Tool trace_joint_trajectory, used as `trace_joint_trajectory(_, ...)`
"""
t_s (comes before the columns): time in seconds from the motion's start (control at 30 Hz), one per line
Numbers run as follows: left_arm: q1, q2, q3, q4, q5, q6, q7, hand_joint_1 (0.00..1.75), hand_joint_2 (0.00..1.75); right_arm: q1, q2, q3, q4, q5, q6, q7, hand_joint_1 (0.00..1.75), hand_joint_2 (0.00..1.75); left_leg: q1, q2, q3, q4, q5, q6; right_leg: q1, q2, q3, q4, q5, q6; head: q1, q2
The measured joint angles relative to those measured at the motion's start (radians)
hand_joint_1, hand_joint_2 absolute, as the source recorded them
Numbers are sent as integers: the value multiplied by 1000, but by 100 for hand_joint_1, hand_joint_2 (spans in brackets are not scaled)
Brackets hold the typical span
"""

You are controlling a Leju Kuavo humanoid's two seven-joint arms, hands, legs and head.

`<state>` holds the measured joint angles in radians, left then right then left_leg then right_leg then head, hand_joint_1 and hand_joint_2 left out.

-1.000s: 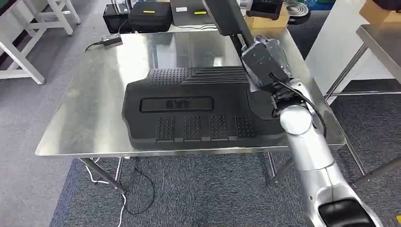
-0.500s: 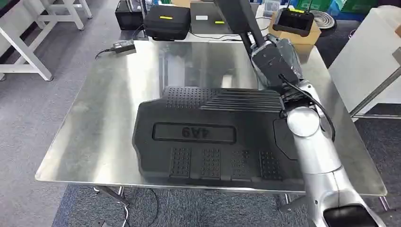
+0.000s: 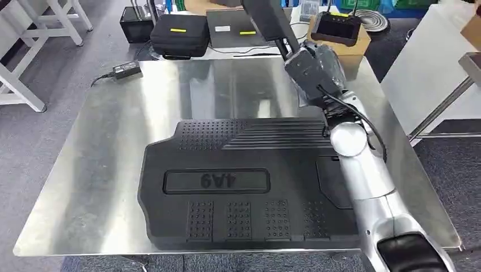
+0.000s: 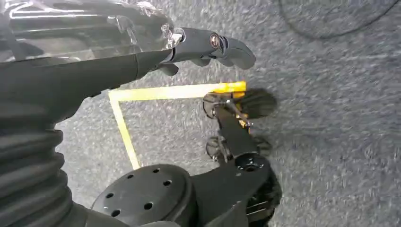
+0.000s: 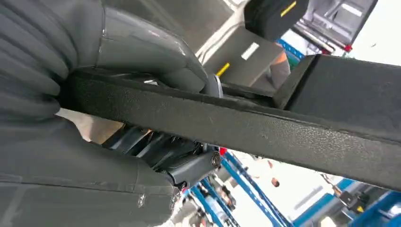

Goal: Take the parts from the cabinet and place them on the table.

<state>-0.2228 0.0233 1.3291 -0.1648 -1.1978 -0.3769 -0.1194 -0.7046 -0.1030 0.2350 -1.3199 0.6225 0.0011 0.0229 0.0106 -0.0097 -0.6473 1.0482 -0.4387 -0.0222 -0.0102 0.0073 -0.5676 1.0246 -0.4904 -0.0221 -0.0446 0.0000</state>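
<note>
1. The right hand (image 5: 118, 94) clamps a dark, grainy-textured bar (image 5: 246, 127): the thumb lies over one face and the darker fingers (image 5: 189, 165) curl under the other. In the head view that hand (image 3: 312, 68) sits above the far right part of the steel table (image 3: 102, 164), and the bar runs away from it toward the far edge, out of the top of the picture.

2. The black moulded engine cover (image 3: 244, 181), embossed with characters that are upside down from this side, lies flat on the table. Its long axis runs along the near edge, and its right end passes beneath the right forearm. It lies nearer the robot than the hand does, toward the near edge.

3. The gripped bar is separate from the cover.

4. The left hand (image 4: 208, 45) hangs over grey carpet with a yellow floor line (image 4: 165, 92). Its fingers are loosely curled on nothing visible. The right arm is much the nearer to the cover.

5. Beyond the far edge stand a black case (image 3: 181, 34), a handheld controller (image 3: 339, 25) on a cardboard box (image 3: 351, 48), and a power adapter (image 3: 127, 69) at the far left corner. No container holds anything.
</note>
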Motion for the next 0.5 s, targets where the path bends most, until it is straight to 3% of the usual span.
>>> trace_joint_trajectory(0.03,-2,0,0,0,-1,0,0,0,175,-8,2,1,3,13,0,-2,171,175,-9,2,-4,-27,-24,5,1,2,-8,2,-2,5,-3,0)
trace_joint_trajectory(0.07,-1,1,0,0,-2,-2,1,0,175,-13,6,2,8,34,3,-3,171,175,-10,-1,1,-17,8,15,1,4,-7,5,-10,16,-3,0)
trace_joint_trajectory(0.1,0,1,0,0,-3,-2,2,0,175,-18,9,2,10,45,3,-5,171,175,-3,0,4,-27,7,15,7,4,-7,14,-27,11,-2,0)
trace_joint_trajectory(0.13,-2,1,0,0,-5,-4,2,0,175,-29,11,3,16,61,3,-10,171,175,-5,-1,3,-22,7,11,7,3,-6,12,-18,-16,7,0)
trace_joint_trajectory(0.2,-7,1,0,0,-5,-5,1,0,175,-61,22,8,34,87,2,-17,171,175,-7,-3,2,-22,6,14,4,1,-3,8,-22,-2,16,0)
trace_joint_trajectory(0.5,-21,2,0,0,-1,-8,-1,0,175,-206,79,21,187,168,-77,-63,171,175,-8,-5,2,-21,1,22,4,-2,5,-9,-19,13,44,0)
